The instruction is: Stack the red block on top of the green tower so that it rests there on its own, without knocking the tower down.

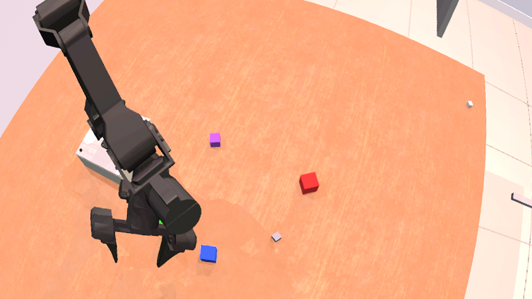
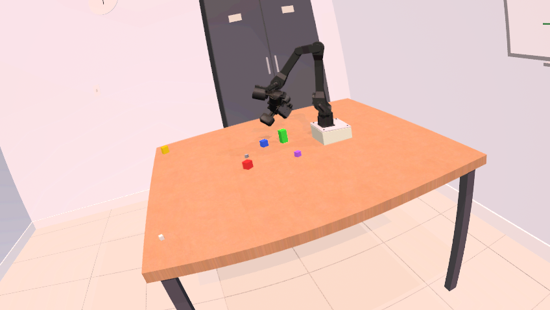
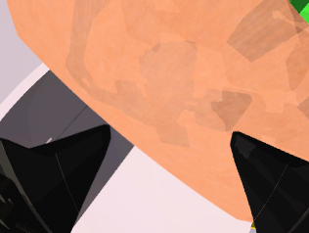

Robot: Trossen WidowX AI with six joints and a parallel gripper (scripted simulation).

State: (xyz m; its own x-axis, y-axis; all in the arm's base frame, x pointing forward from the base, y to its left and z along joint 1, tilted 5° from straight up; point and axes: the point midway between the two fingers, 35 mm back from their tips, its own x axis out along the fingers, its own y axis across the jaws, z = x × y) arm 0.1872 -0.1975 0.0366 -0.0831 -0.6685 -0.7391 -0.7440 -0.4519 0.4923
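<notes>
The red block [image 1: 309,182] [image 2: 247,165] lies on the table, away from the arm. The green tower [image 2: 283,135] stands upright between the blue block and the arm's base; in the top view it is mostly hidden behind the arm, and only a corner of it [image 3: 303,9] shows at the top right of the wrist view. My gripper [image 1: 137,263] [image 3: 171,135] is open and empty, its fingers wide apart. It hangs above the table near the tower, well away from the red block.
A blue block [image 1: 207,253] [image 2: 263,143] lies beside the tower. A purple block [image 1: 215,139] [image 2: 298,153] and a small grey cube [image 1: 276,237] [image 2: 246,155] lie nearby. A yellow block [image 2: 165,149] and a white cube [image 1: 469,104] [image 2: 161,237] lie near the table's edges.
</notes>
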